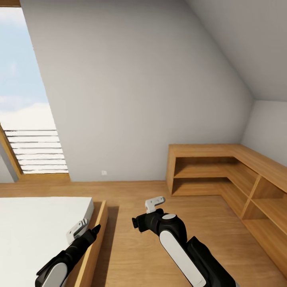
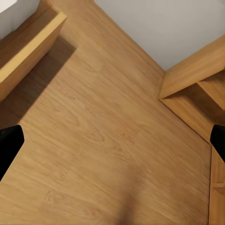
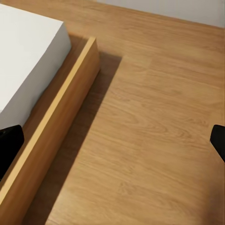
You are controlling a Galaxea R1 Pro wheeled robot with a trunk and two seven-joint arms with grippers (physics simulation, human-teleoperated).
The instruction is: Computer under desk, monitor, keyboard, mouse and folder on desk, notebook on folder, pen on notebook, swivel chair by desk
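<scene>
**Operator:** Wood floor (image 1: 131,199) runs from the robot's base out to the far wall. What sits nearest?

**Technician:** Nearest are both arms, held low over the floor. The left gripper (image 1: 85,230) hangs just beside the bed (image 1: 40,223), over its wooden side rail (image 1: 93,243). The right gripper (image 1: 153,205) hangs over bare floor, well apart from the bed. In each wrist view the dark fingertips (image 2: 9,145) (image 3: 9,143) sit at opposite edges, so I judge both sets of fingers spread apart, with nothing between them.

**Operator:** Hazards?

**Technician:** Probable risk: turning the base toward the bed could drive the left arm into the rail. To the right, across the open floor from the bed, the low corner shelf (image 1: 207,159) juts out; a wide swing could clip its end panel.

**Operator:** Open room?

**Technician:** A clear lane lies between bed and shelf, ending at the grey wall (image 1: 139,99). The slanted window (image 1: 28,119) stands behind the bed.

**Operator:** Task items?

**Technician:** Desk, chair, folder and the rest are out of sight from here; the robot appears to be in transit.
</scene>
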